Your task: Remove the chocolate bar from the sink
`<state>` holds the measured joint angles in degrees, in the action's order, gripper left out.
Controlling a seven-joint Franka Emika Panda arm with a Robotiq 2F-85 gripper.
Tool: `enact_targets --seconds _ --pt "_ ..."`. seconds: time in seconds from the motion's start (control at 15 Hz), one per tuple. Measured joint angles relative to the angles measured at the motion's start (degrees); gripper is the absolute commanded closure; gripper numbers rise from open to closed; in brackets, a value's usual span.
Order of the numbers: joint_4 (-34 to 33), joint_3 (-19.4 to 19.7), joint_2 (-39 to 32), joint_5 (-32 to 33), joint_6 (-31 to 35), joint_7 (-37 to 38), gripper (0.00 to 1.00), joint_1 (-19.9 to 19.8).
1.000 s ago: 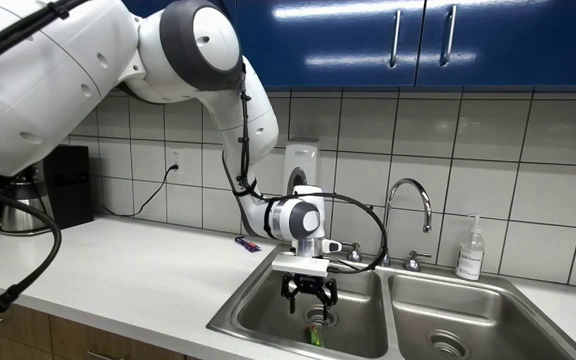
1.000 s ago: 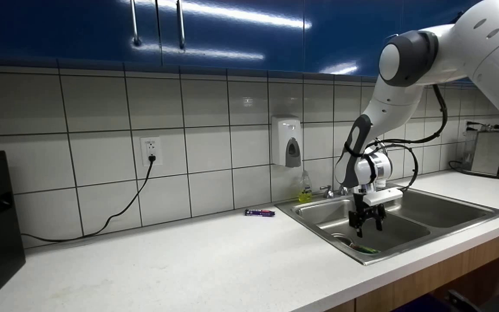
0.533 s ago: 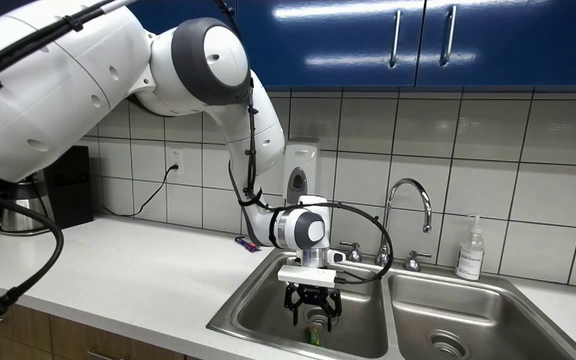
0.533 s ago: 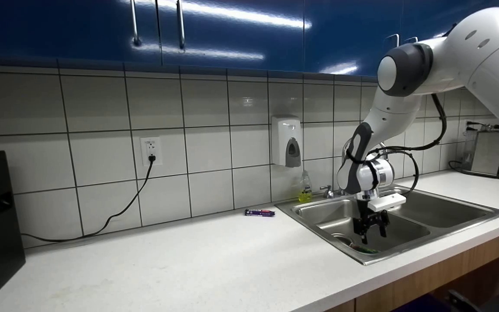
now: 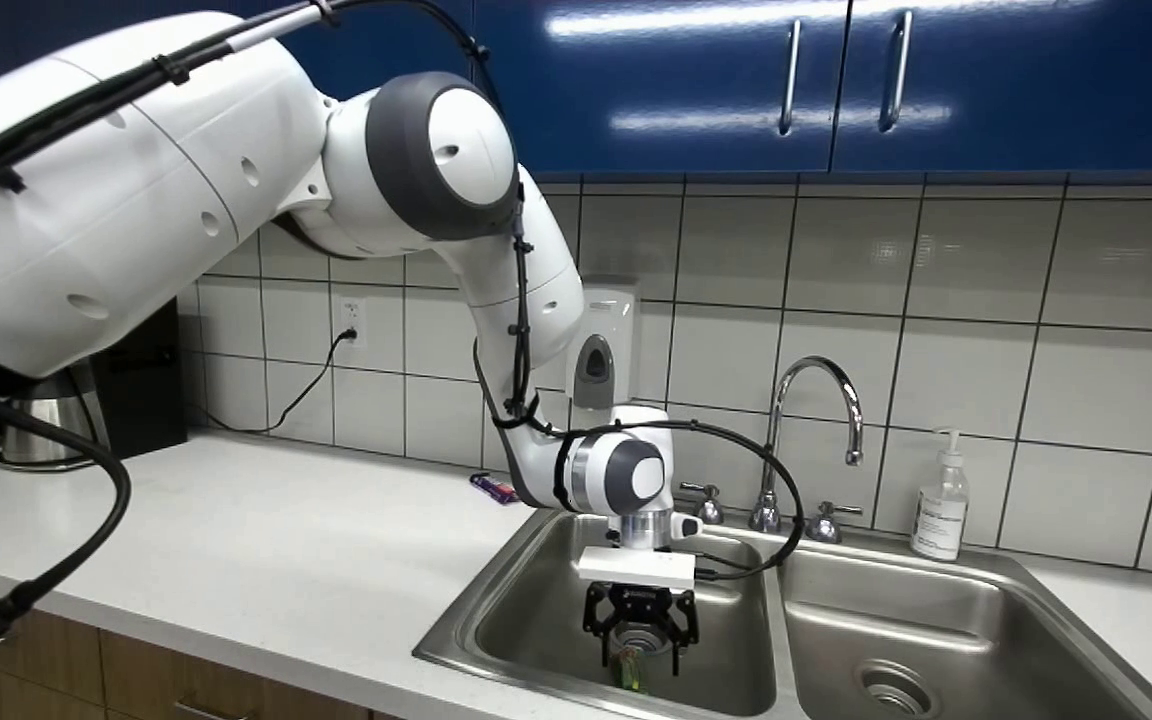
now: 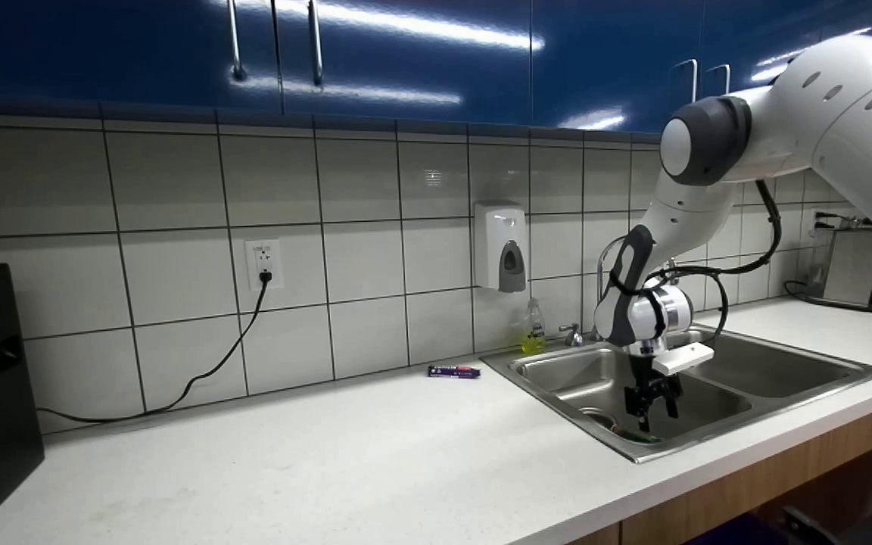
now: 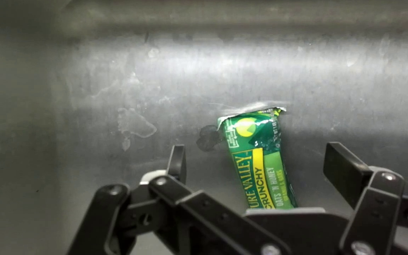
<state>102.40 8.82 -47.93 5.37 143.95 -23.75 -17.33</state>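
The fingers [image 7: 347, 173] stand wide apart over the green bar [image 7: 260, 159] lying in the sink [image 5: 781, 635] near the front edge of the surface [image 5: 236, 530]

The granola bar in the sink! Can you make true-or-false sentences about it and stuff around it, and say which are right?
1. The Nature Valley granola bar lies in the sink. True.
2. The bar looks red all over. False: it is mostly green, with some yellow.
3. The white soap dispenser hangs on the tiled wall. True.
4. The bar is being held tight. False: the tool is open and holds nothing.
5. The purple packet lies on the counter. True.
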Motion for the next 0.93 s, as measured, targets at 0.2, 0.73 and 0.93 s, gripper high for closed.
enact_targets --seconds 0.2,0.73,0.93 --pt "-2.13 -0.18 -2.03 0.92 0.00 -0.58 0.00 -0.03" --pt "-6.77 -0.95 -6.28 2.33 -0.04 -1.31 0.00 0.00" --pt "-6.91 -0.95 -6.28 2.34 -0.04 -1.37 0.00 0.00"
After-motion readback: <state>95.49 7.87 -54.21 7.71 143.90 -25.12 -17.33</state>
